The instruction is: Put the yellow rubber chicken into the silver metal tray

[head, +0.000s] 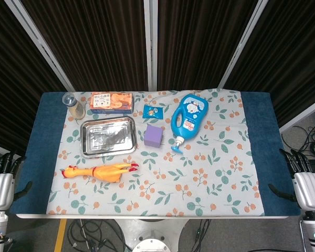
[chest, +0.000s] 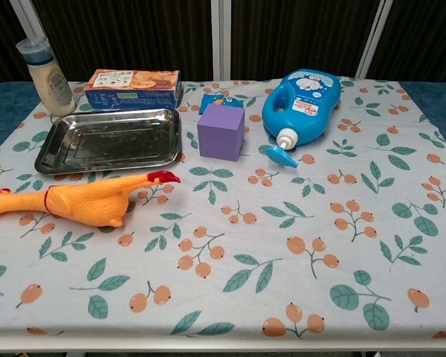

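Floral-cloth tabletop. Silver metal tray empty, upper left of frame. Yellow rubber chicken lies just below it, untouched. Left robot hand, right robot hand at frame edges, empty, fingers apart. Task unstarted.

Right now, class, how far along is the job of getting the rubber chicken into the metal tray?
Nothing looks done: the yellow rubber chicken lies on the tablecloth in front of the empty silver metal tray. Nothing is in hand; the left hand and right hand sit at the table's edges. Grasping, lifting and placing all remain.
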